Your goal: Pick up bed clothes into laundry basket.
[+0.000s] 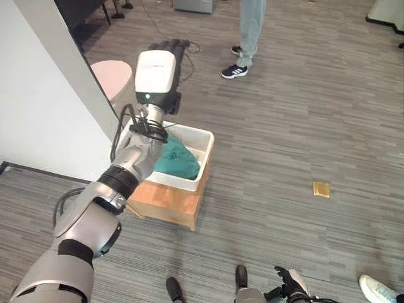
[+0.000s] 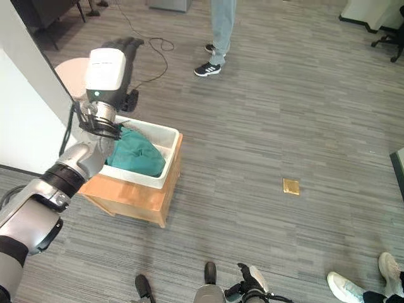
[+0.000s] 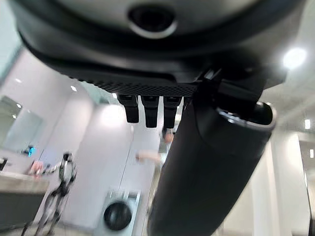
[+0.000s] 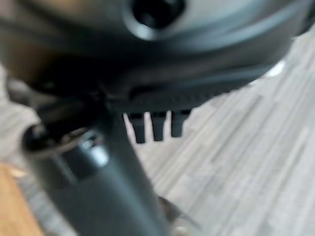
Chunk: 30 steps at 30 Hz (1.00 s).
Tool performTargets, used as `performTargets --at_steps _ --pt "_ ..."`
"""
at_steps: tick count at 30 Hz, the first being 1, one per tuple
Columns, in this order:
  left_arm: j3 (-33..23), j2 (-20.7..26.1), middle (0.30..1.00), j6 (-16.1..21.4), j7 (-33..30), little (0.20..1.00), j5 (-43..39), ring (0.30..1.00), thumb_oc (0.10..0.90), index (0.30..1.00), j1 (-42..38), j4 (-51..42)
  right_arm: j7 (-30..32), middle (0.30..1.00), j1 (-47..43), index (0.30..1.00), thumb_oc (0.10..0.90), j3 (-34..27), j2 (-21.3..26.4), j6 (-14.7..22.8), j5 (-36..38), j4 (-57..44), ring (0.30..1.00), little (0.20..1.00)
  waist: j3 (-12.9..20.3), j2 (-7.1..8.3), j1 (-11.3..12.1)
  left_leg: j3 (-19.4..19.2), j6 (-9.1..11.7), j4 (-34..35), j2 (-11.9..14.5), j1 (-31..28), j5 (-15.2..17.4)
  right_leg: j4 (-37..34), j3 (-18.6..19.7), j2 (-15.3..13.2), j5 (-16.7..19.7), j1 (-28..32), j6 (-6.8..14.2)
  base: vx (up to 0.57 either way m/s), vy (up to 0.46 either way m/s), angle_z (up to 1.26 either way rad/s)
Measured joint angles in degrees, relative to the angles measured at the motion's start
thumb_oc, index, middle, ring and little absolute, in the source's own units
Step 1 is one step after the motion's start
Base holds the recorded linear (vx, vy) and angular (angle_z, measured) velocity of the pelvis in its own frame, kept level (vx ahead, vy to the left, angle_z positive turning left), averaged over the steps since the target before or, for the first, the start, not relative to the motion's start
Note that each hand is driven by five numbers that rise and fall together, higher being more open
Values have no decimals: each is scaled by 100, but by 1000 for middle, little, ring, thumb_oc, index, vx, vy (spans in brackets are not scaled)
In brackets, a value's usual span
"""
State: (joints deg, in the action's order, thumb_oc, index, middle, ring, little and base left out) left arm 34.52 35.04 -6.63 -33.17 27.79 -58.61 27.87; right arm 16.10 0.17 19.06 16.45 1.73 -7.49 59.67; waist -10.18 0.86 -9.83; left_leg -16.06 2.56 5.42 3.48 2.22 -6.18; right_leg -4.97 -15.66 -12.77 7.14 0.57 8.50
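A teal bed cloth [image 1: 180,161] lies bunched inside the white laundry basket [image 1: 203,137], which rests on a low wooden stand [image 1: 167,201]. My left hand [image 1: 168,49] is raised above the basket's far rim, fingers straight and pointing away, holding nothing. In the left wrist view its fingers [image 3: 147,110] and thumb [image 3: 206,162] stand out straight with only the room beyond them. My right hand [image 1: 289,281] hangs low at the near edge of the view; its wrist view shows straight fingers [image 4: 156,125] over bare floor.
A white partition wall [image 1: 38,95] stands close on the left, with a pink round stool [image 1: 113,76] behind the basket. A person's legs [image 1: 249,31] stand farther back, and another shoe [image 1: 379,290] shows at the near right. A small yellow square [image 1: 321,189] lies on the floor.
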Motion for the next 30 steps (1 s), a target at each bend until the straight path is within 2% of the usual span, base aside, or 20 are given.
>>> performTargets --at_steps 2,5,7,8,10,11,12,14,16,17,19,20,21,22,23,24,26,28,29,30 --pt "-384 44 900 103 -35 900 -87 900 800 900 362 -782 -51 900 168 900 800 -70 125 -61 42 -257 900 900 4 -62 180 212 -4 -1 -27 -71 60 276 -126 -55 -115 101 72 42 37 56" --pt "-837 -74 900 414 -154 900 -116 900 800 900 1413 -1714 -100 900 331 900 800 -70 398 -79 108 -591 900 900 15 -249 411 781 -179 -5 -81 -442 88 1859 76 -264 -707 -29 212 16 16 84" --pt "-1334 -255 900 643 -214 900 -176 900 800 900 2204 -1941 -114 900 325 900 800 45 362 -57 165 -789 900 900 71 -276 531 1288 -197 -35 -67 -403 -10 2042 1135 199 -1238 -94 86 94 -32 122" --pt "-1514 -389 900 750 -268 900 -331 900 800 900 2413 -1692 -167 900 308 900 800 105 241 -34 210 -869 900 900 77 -276 430 1703 -201 -33 0 -241 -55 1775 2188 830 -1463 -57 -135 85 -40 170" --pt "-1742 -410 900 687 -236 900 -640 900 800 900 2731 -1183 -239 900 44 900 800 281 84 42 211 -879 900 900 34 -261 460 2400 -233 -36 -54 -44 -177 1166 3090 1485 -1473 115 -515 -21 -135 205" --pt "-2030 -659 900 633 -208 900 -774 900 800 900 3099 -830 -247 900 -20 900 800 296 27 57 216 -878 900 900 48 -361 370 2971 -145 -10 -94 82 -205 1040 3496 1755 -1341 407 -869 -76 -181 233" --pt "-2215 -723 900 565 -186 900 -941 900 800 900 3475 -696 -335 900 -83 900 800 327 -3 52 219 -875 900 900 36 -381 433 2984 -179 -11 -105 124 -98 883 3274 1705 -1297 546 -1024 -73 -178 180" --pt "-2626 -706 900 488 -85 900 -1078 900 800 900 4321 -533 -380 900 -142 900 800 376 -98 50 218 -894 900 900 -14 -282 597 2891 -269 -104 -126 71 29 631 2760 1575 -1254 809 -1109 -89 -206 130" --pt "-2953 -804 900 491 -98 900 -1177 900 800 900 5218 -539 -470 900 -26 900 800 429 -134 28 213 -868 900 900 38 -306 837 2929 -235 -204 -129 4 -85 343 2283 1668 -1243 1199 -1128 -186 -199 146" --pt "-3144 -934 900 590 -101 900 -1194 900 800 900 5669 -541 -489 900 -10 900 800 535 -136 -19 209 -793 900 900 107 -268 1066 3116 -8 -226 -139 79 -298 252 2090 1743 -1240 1274 -1126 -240 -159 131" --pt "-3474 -1078 900 461 -119 900 -1410 900 800 900 6250 -449 -570 900 -92 900 800 668 -119 0 157 -742 900 900 181 -172 1483 3336 90 -161 -192 187 -352 70 2066 1737 -1247 1375 -1078 -269 -81 119" --pt "-3556 -1179 900 522 -123 900 -1455 900 800 900 6344 -131 -572 900 -211 900 800 742 -89 -22 140 -665 900 900 175 -162 1599 3518 229 -190 -192 274 -440 71 1823 1770 -1220 1340 -1061 -394 61 153" --pt "-3657 -1265 900 485 -125 900 -1629 900 800 900 6456 78 -592 900 -277 900 800 851 -13 -15 104 -667 900 900 177 -156 1618 3516 202 -149 -251 345 -461 -34 1685 1754 -1211 1451 -1059 -296 83 139" --pt "-3630 -1405 900 443 -103 900 -1774 900 800 900 6498 160 -590 900 -425 900 800 858 -33 -9 77 -693 900 900 168 -179 1697 3398 109 -4 -288 436 -336 3 1639 1775 -1243 1516 -1057 -370 123 200" --pt "-3770 -1600 900 484 -112 900 -2128 900 800 900 6412 328 -553 900 -456 900 800 816 -11 -86 46 -897 900 900 93 92 1626 1760 -329 -65 -163 484 282 1 1092 1542 -1248 1455 -1056 -255 83 198" --pt "-3675 -1718 900 561 -78 900 -2397 900 800 900 6447 342 -570 900 -523 900 800 778 28 -64 -4 -1010 900 900 75 190 1587 960 -498 -218 -32 653 313 107 932 1410 -1303 1450 -989 -324 122 253" --pt "-3703 -1928 900 756 246 900 -3256 900 800 900 6519 395 -566 900 -513 900 800 631 103 -68 -47 -1556 900 900 61 293 1253 -1247 -457 -1275 711 930 425 73 96 1368 -1419 1556 -990 -171 105 232" --pt "-3698 -2049 900 880 596 900 -3973 900 800 900 6506 605 -564 900 -518 900 800 501 192 -68 -45 -1805 900 900 100 328 1057 -2022 -504 -1995 1094 993 499 86 -503 1412 -1541 1667 -971 -130 96 204" --pt "-3720 -2111 900 933 820 900 -4427 900 800 900 6460 762 -616 900 -373 900 800 373 305 -305 -2 -2269 900 900 76 379 929 -2708 -954 -2325 1265 875 765 155 -951 1348 -1706 1790 -778 -33 239 272" --pt "-3729 -2317 900 919 1009 900 -4936 900 800 900 6449 833 -559 900 -42 900 800 115 431 -126 -45 -2552 900 900 19 281 613 -3174 -1385 -2358 1261 682 597 947 -1453 1225 -2036 1749 -629 87 364 284"
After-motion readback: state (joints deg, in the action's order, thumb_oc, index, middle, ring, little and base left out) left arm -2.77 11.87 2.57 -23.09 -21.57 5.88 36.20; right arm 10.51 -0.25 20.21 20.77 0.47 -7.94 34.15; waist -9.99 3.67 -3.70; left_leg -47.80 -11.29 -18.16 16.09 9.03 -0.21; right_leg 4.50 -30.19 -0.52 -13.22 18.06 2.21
